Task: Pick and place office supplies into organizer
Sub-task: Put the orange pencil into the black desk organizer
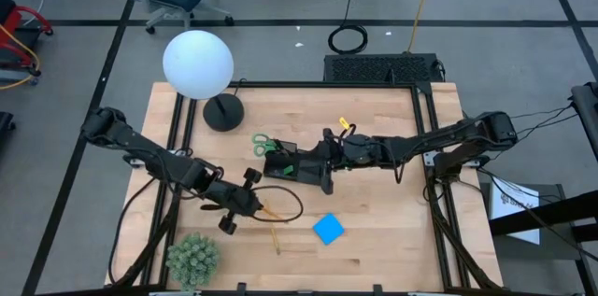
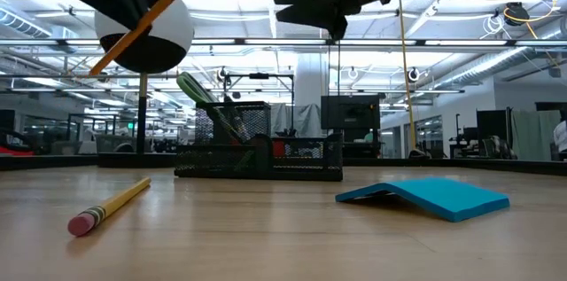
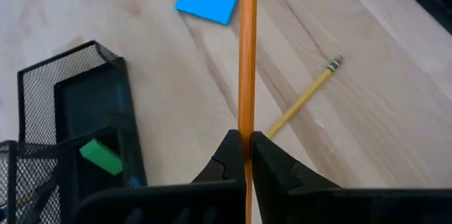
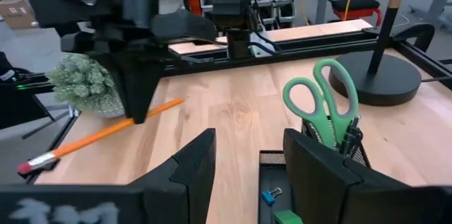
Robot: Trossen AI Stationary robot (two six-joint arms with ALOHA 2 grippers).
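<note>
Currently left gripper [image 3: 244, 155] jaws pinch orange pencil [image 3: 247, 54] mid-shaft: light, stiff, slippery; right gripper [image 4: 244, 164] jaws open above organizer [image 1: 301, 167].

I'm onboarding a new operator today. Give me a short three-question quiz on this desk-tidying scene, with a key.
1. True or false: the left gripper is shut on an orange pencil.
2. Where are the green-handled scissors? A) flat on the table B) standing in the organizer C) in the right gripper
3. Fill in: the blue pad lies on the ____.

Key: 1 true; 2 B; 3 table.
</note>
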